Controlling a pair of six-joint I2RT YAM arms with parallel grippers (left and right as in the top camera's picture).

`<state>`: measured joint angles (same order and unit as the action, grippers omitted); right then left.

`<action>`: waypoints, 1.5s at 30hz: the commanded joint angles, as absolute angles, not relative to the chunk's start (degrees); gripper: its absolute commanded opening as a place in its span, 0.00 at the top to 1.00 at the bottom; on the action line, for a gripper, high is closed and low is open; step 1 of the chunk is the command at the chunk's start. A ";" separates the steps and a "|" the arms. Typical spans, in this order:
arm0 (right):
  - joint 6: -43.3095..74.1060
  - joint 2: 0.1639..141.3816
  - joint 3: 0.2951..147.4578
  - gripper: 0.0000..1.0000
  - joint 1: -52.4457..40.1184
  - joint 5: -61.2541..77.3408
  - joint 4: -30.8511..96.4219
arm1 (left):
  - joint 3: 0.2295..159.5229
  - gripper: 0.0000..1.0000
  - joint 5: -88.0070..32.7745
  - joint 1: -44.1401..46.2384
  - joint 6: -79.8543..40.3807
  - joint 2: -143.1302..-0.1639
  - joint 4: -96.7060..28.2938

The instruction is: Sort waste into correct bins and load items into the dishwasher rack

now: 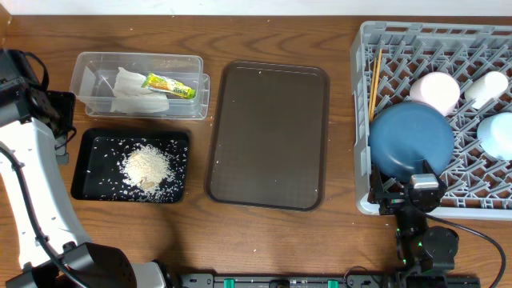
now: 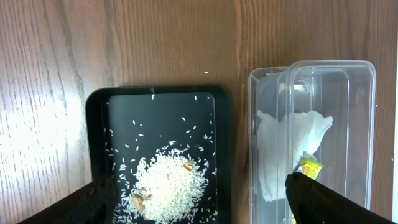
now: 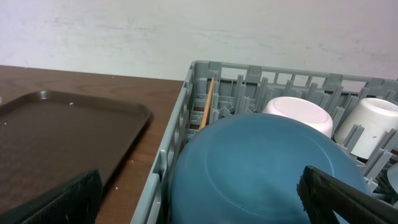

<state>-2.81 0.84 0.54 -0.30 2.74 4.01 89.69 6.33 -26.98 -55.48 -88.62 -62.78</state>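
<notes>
The grey dishwasher rack [image 1: 384, 40] holds the dark-blue plate [image 1: 412, 138], pink bowl [image 1: 436, 90], white cup [image 1: 488, 86], light-blue bowl [image 1: 500, 134] and chopsticks [image 1: 374, 80]. My right gripper [image 1: 408, 192] is open and empty at the rack's front edge, just before the plate [image 3: 267, 168]. The clear container [image 1: 96, 68] holds the white napkin [image 1: 132, 90] and yellow-green wrapper [image 1: 170, 86]. The black tray [image 1: 84, 172] holds the rice [image 1: 148, 166]. My left gripper [image 2: 199, 202] is open and empty, above the rice [image 2: 168, 186] and the container [image 2: 367, 124].
The brown serving tray [image 1: 268, 132] lies between the bins and the rack, with nothing on it. Bare wooden table runs along the front edge. In the right wrist view a white wall stands behind the rack [image 3: 174, 143].
</notes>
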 commanded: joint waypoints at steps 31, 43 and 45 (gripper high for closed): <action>-3.73 0.38 0.32 0.01 -0.73 1.93 4.10 | 72.79 0.11 13.78 -20.18 -51.42 -78.78 -64.95; -3.70 0.38 0.32 0.01 -0.73 1.93 4.10 | 33.17 0.11 12.47 -8.88 -34.26 -50.33 -23.88; -3.73 0.38 0.32 0.01 -0.73 1.93 4.10 | 26.87 0.11 12.45 -8.01 -34.26 -45.06 -19.68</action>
